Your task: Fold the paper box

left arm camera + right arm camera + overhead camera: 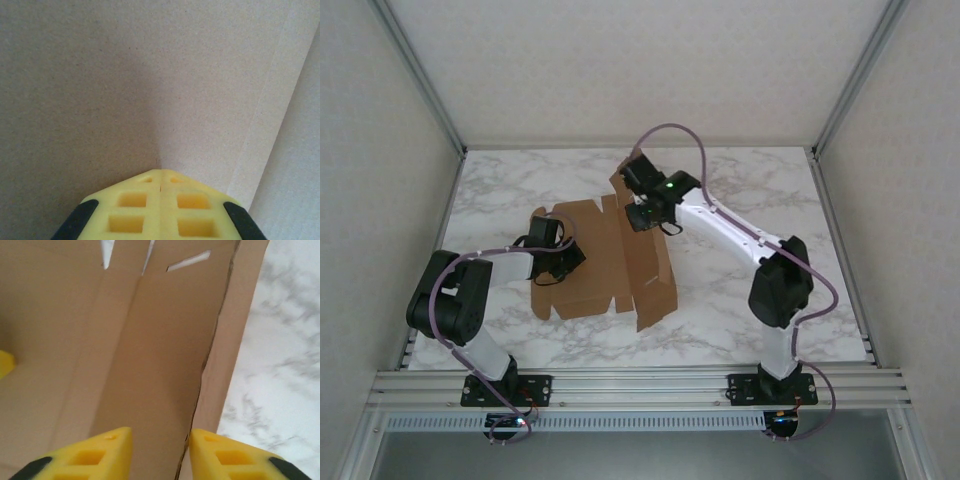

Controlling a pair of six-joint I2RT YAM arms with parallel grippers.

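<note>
At the near edge of the marble worktop [740,300] the 2 arms rise from their bases. The left arm [450,300] bends toward the middle, and the right arm [780,285] reaches far and left. The box [595,265] lies left of centre on the worktop, a brown cardboard sheet partly folded. Its wide left panel is flat, and a long strip along its right side stands tilted up.

The left jaws sit on the left part of the flat panel. In the left wrist view their yellow fingers [135,210] are pressed tight together, tips against bare cardboard, nothing between them, with a crease just to their right.

Farther off, the right jaws hang over the far right end of the box. In the right wrist view their fingers [100,455] stand a narrow way apart. The edge of the raised strip runs toward the gap, but I cannot tell whether they touch it. Beyond them 3 slots show white in the cardboard, and marble lies to the right.
</note>
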